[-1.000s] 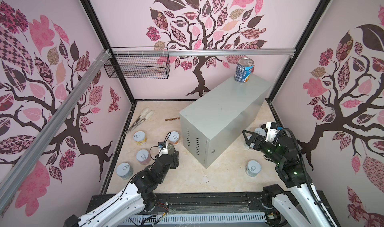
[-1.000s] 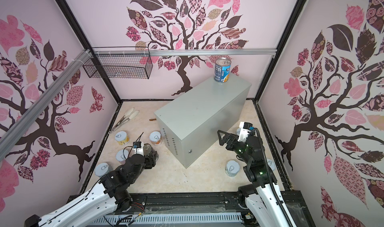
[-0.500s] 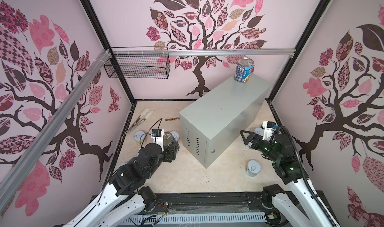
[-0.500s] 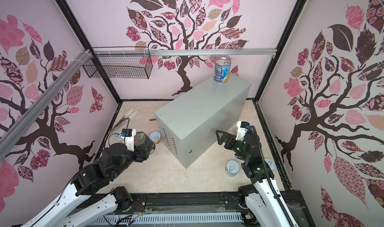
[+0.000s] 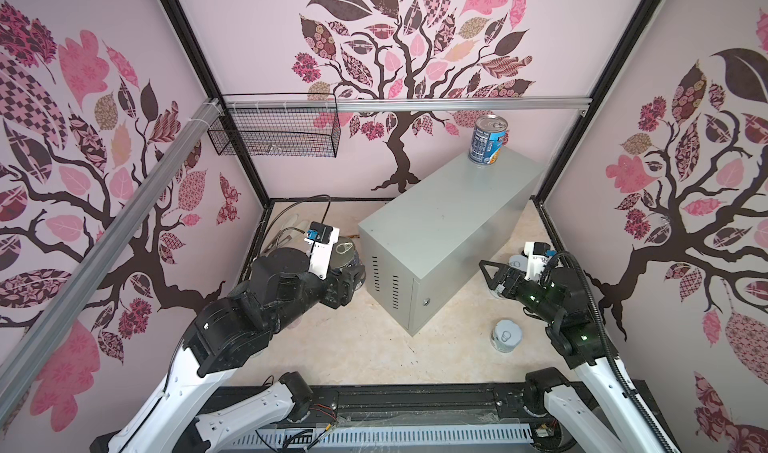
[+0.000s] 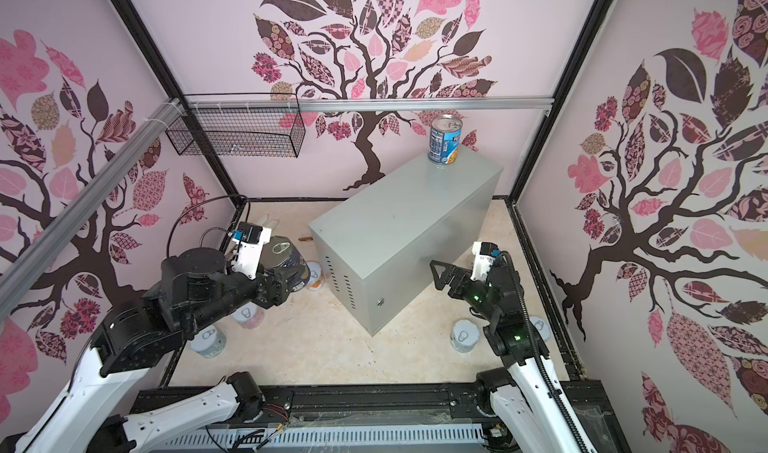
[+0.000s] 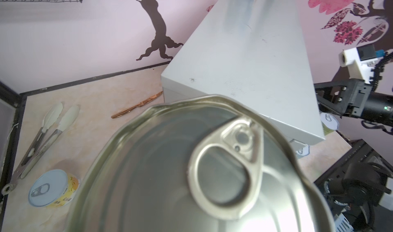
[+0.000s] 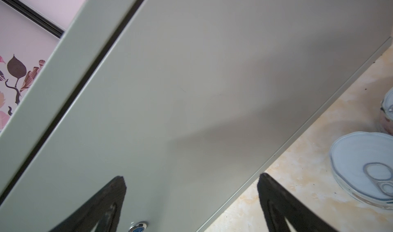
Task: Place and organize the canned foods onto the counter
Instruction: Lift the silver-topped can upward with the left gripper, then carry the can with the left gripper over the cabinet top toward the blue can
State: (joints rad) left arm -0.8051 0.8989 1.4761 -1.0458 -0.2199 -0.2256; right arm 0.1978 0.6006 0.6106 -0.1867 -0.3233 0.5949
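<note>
Grey counter (image 5: 440,230) has just one tall blue can (image 5: 487,141) on its far end. Left gripper (image 6: 286,278) is clamped on a dark tall can (image 6: 284,255), up beside the counter. Right gripper (image 6: 440,274) has jaws wide apart, empty. Short cans (image 6: 465,335) sit on the floor; most work is left.

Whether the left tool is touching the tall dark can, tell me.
Touching. In a top view the left tool clamps the tall dark can between its fingers, pressed against its sides.
</note>
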